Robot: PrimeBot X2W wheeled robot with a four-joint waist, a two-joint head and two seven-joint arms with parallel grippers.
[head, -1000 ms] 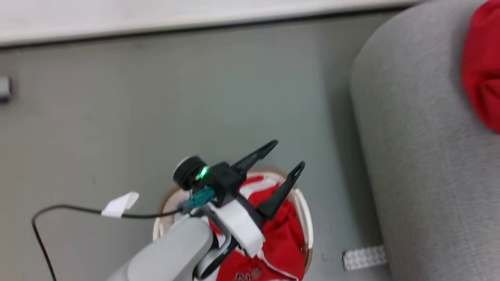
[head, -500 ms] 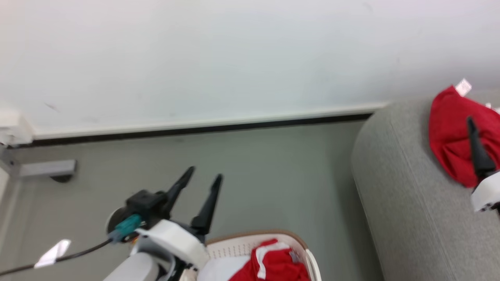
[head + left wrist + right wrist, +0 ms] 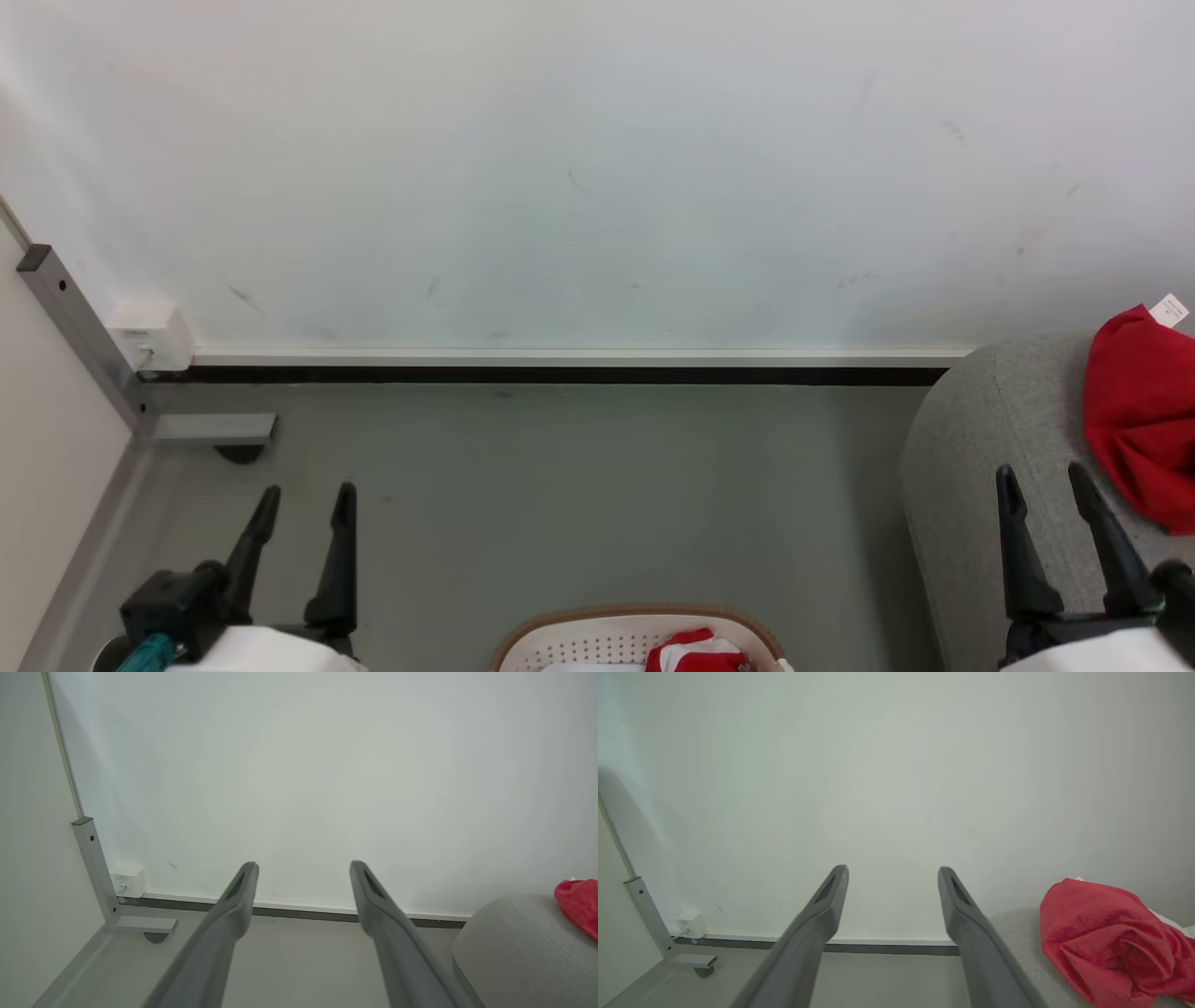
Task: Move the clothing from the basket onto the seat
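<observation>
Red clothing [image 3: 1139, 420] lay bunched on the grey seat [image 3: 990, 420], just beyond and to the right of the right end effector [image 3: 1041, 470], whose fingers stood apart and empty. A red-and-white garment [image 3: 695, 651] sat in the basket [image 3: 579, 647], between the two end effectors. The left end effector [image 3: 309, 489] was likewise spread, gripping nothing, over the floor [image 3: 560, 485].

White perforated basket [image 3: 581, 648] with a brown rim band, at the head view's bottom centre, holds a crumpled red garment with white trim [image 3: 695, 651]. Grey woven seat [image 3: 999, 420], at right, bears a bunched plain red garment [image 3: 1141, 420], with a small white tag [image 3: 1169, 309] at its top.
</observation>
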